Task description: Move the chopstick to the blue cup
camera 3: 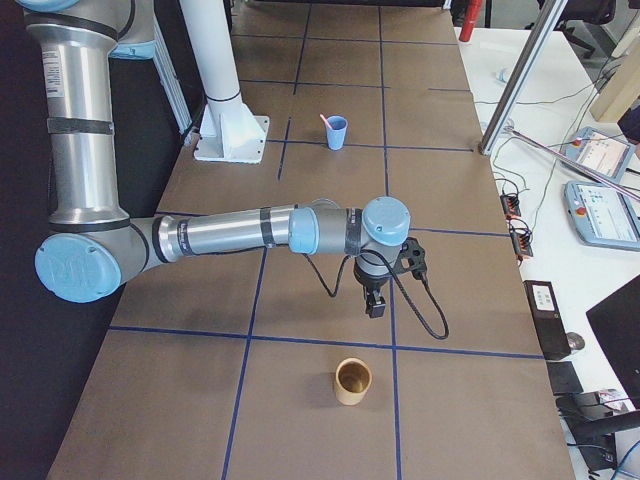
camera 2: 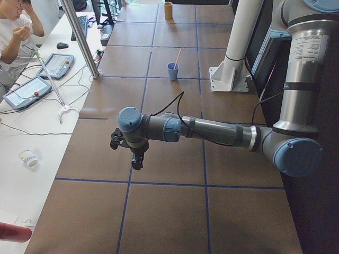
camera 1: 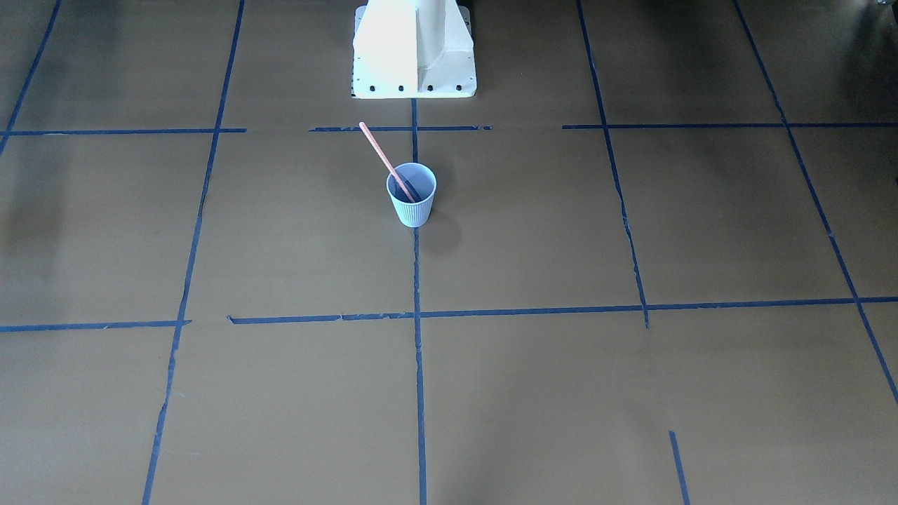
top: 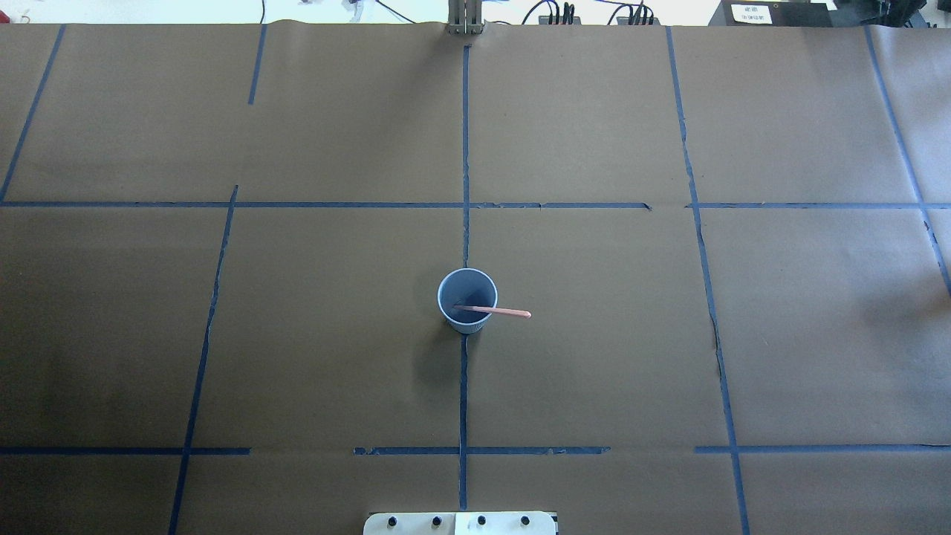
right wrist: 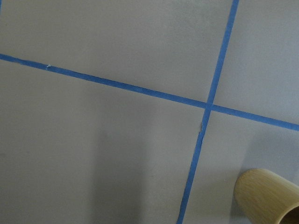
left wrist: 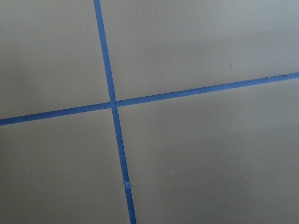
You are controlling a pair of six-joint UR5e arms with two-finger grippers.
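The blue cup (camera 1: 414,210) stands upright near the middle of the table, in front of the robot base. It also shows in the overhead view (top: 465,284) and in both side views (camera 2: 172,72) (camera 3: 337,133). The pinkish-orange chopstick (camera 1: 377,149) stands tilted inside the cup, its upper end leaning over the rim (top: 509,312). My left gripper (camera 2: 136,162) hangs over bare table far from the cup; I cannot tell if it is open or shut. My right gripper (camera 3: 375,304) hangs far at the other end; I cannot tell its state either.
A tan wooden cup (camera 3: 352,381) stands on the table just below my right gripper, and shows at the corner of the right wrist view (right wrist: 265,196). The white robot base (camera 1: 414,49) is behind the blue cup. An operator (camera 2: 16,29) and tablets are at a side bench.
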